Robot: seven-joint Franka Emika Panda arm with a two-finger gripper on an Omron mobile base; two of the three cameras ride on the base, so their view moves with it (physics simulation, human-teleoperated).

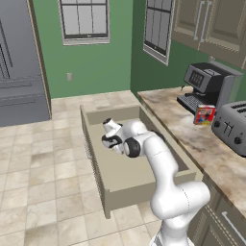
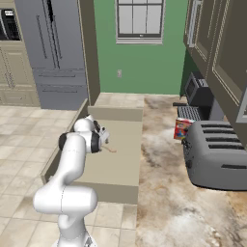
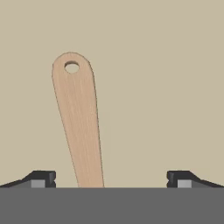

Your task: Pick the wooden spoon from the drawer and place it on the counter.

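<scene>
The wooden spoon lies flat on the plain bottom of the open drawer, its handle end with a small hole pointing away from the hand. My gripper is open and hangs low over it, with the handle between the two fingertips and nearer the left fingertip. The right base view shows the gripper down inside the drawer, and a bit of the spoon sticks out beside it. The marbled counter runs along the drawer's right side.
On the counter stand a grey toaster, a dark coffee machine and a small red box. A grey fridge stands at the far left, across the tiled floor. The drawer's walls surround the hand.
</scene>
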